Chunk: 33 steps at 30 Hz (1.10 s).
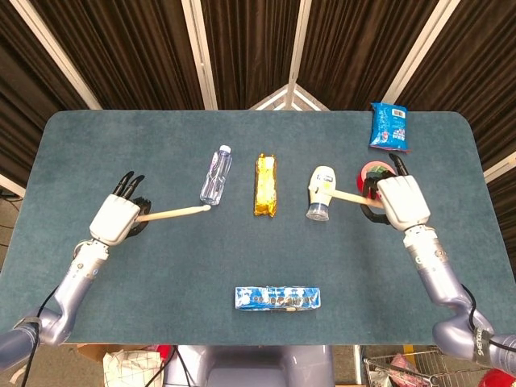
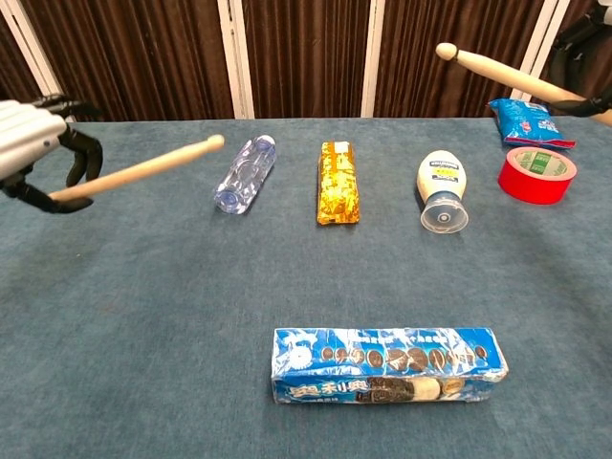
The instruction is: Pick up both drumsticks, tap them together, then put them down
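Observation:
My left hand (image 1: 115, 218) (image 2: 27, 143) grips one pale wooden drumstick (image 1: 176, 213) (image 2: 143, 169) by its butt, lifted off the table, tip pointing right toward the water bottle. My right hand (image 1: 401, 201) holds the other drumstick (image 1: 345, 194) (image 2: 497, 72) raised above the right side of the table, its tip pointing left over the white squeeze bottle. In the chest view only a dark part of the right hand (image 2: 583, 38) shows at the frame's edge. The two sticks are far apart.
On the blue table (image 1: 121, 282) lie a water bottle (image 1: 215, 174), a gold snack pack (image 1: 267, 185), a white squeeze bottle (image 1: 322, 192), a red tape roll (image 2: 536, 174), a blue bag (image 1: 389, 126) and a blue cookie pack (image 1: 277, 297) near the front.

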{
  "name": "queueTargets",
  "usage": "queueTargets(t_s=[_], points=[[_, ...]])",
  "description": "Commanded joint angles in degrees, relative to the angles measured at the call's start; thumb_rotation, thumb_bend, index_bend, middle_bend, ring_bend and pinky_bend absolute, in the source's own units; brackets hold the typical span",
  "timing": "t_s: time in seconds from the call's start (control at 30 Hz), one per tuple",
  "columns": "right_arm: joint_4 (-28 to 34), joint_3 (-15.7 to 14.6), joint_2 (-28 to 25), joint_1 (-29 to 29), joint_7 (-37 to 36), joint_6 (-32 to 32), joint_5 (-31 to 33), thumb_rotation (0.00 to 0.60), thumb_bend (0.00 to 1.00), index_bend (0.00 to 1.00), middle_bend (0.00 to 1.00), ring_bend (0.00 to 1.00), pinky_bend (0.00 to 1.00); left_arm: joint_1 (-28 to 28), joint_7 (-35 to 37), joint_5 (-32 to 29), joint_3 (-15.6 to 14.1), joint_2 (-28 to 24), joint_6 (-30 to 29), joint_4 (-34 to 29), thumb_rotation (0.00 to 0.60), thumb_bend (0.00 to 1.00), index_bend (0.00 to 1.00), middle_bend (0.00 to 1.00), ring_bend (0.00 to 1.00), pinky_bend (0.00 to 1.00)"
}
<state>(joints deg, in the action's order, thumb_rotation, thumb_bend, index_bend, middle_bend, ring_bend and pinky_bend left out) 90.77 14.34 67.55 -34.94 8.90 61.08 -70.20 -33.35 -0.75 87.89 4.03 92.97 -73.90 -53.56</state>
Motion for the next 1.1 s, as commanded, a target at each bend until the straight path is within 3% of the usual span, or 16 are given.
queueTargets(t_s=[0.03,0.37,0.7,1.1], points=[[0.1,0.8,0.4,-1.2,1.5,-1.2,1.7,0.6,0.44,0.75,0.6,0.4,0.0,-1.5,3.0,-0.1,2.3,0.5,-0.8,-2.5,0.6,0.47,0.67,0.66,0.09,0.0],[1.6,2.6,2.3,-5.1,6.7,-4.1,7.5,0.6,0.44,0.76,0.6,0.41,0.0,-6.4,3.6,-1.6,6.3,4.1,2.1,-6.9,0.6,0.47,0.67,0.66,0.09,0.0],[3.7,5.9,4.1,-9.4,9.0,-7.6,20.3,0.6,0.44,0.76,0.61,0.42,0.0,-8.9,2.9,-0.7,6.8,8.8,1.8,-6.9,0.6,0.47,0.68,0.67,0.09,0.0],[8.6,6.7,4.4,-13.2,13.8,-5.4,25.3,0.6,0.44,0.76,0.61,0.42,0.0,-11.2,5.2,-0.1,7.6,13.5,0.9,-4.2,0.6,0.46,0.68,0.67,0.09,0.0]])
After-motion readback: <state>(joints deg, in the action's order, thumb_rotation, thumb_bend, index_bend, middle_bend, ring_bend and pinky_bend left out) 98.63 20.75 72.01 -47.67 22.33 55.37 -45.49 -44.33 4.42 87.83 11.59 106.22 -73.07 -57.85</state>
